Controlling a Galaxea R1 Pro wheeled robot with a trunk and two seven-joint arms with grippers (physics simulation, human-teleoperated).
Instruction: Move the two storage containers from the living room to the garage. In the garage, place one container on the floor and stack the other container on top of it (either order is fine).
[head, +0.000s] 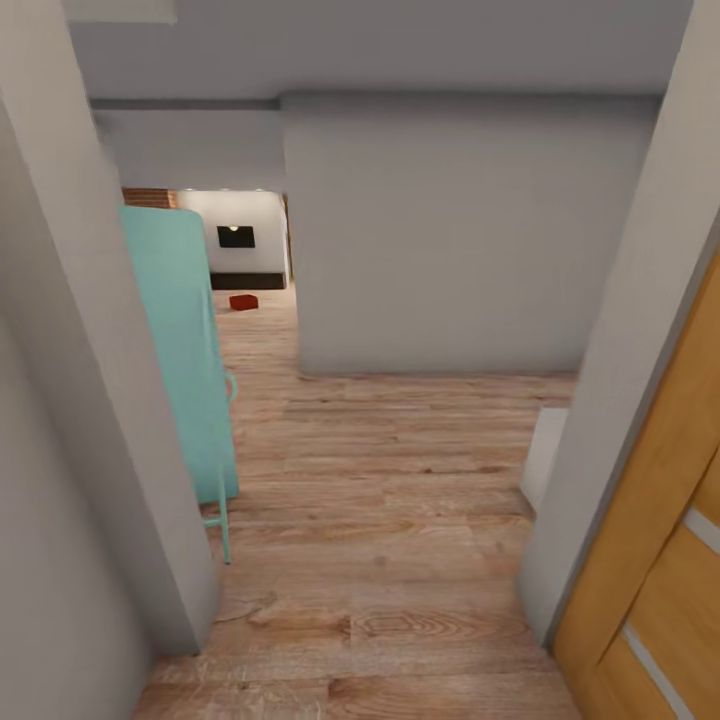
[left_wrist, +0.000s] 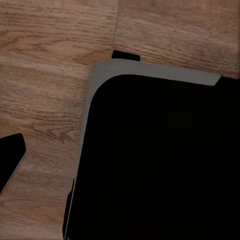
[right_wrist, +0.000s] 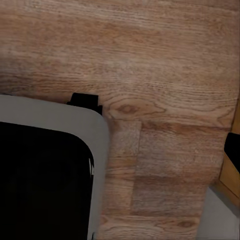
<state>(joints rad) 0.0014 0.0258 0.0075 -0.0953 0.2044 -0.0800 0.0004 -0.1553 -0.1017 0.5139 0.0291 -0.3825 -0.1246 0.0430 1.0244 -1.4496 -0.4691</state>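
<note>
Far down the hallway, one orange-red storage container (head: 243, 301) lies on the light wood-plank floor of the living room, small at this distance. Behind it are a black wall screen (head: 236, 236), a low dark bench (head: 247, 280) and a strip of red brick (head: 150, 197). In the left wrist view one dark fingertip (left_wrist: 10, 161) stands at the picture's edge over the planks, nothing held. The right wrist view has a dark fingertip (right_wrist: 233, 150) at its edge, also holding nothing. The garage is out of view.
I stand in a doorway between grey walls (head: 70, 450). A teal panel with a thin frame (head: 185, 350) stands along the left. A grey wall block (head: 450, 240) fills the middle right, an orange wood door (head: 660, 560) the near right. My black, grey-rimmed base (left_wrist: 160, 165) hangs over the planks.
</note>
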